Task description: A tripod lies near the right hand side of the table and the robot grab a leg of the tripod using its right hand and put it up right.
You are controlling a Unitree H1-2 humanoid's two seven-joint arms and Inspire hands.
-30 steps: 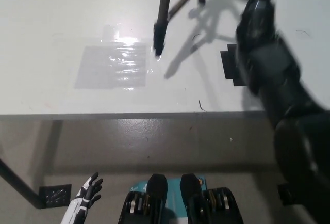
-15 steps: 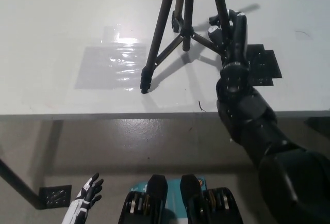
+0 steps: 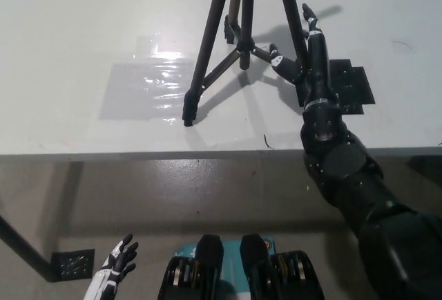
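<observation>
On the white worktop [image 3: 83, 23] the stiff, top-heavy tripod [image 3: 238, 30] stands, right robot hand [image 3: 304, 54] seemingly open beside its leg.

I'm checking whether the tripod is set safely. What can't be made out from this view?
- Tripod: head cut off by the top edge, head view.
- Its right leg's foot: hidden behind the right hand.
- Left hand: cut by the bottom edge.
</observation>
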